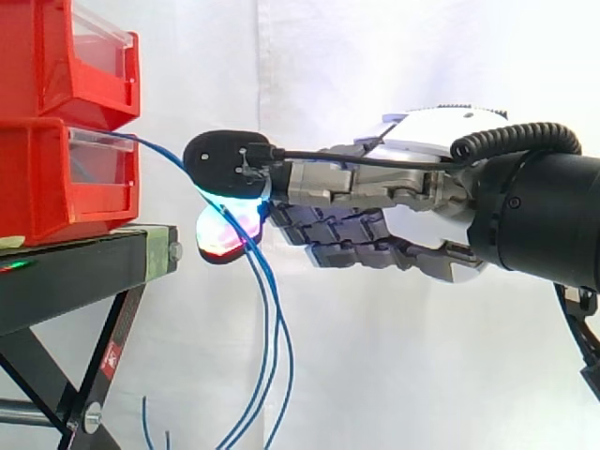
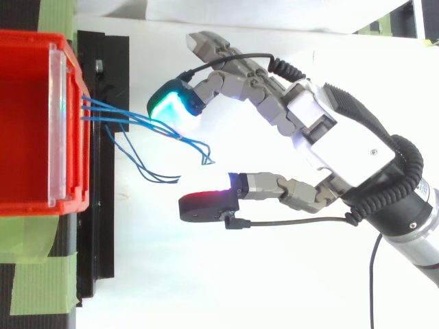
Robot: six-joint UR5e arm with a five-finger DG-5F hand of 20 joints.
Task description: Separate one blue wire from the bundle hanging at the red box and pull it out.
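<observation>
Several thin blue wires (image 2: 130,120) come out of the front of the lower red bin (image 1: 47,178) and hang in loops (image 1: 267,309) beside the black stand. My hand (image 2: 322,137) reaches in from the right, level with that bin. Its fingers are spread. One fingertip pad glowing green and cyan (image 2: 175,106) rests against the wires close to where they bunch. The thumb, with a red-glowing pad (image 2: 206,204), stays well apart from the wires on the near side. No wire is pinched between them. Loose wire ends (image 2: 204,159) hang well below my hand.
A second red bin (image 1: 66,56) is stacked on the lower one. Both sit on the black stand (image 1: 84,272) with crossed legs. Green tape (image 2: 34,274) marks the stand beside the bin. A white curtain hangs behind.
</observation>
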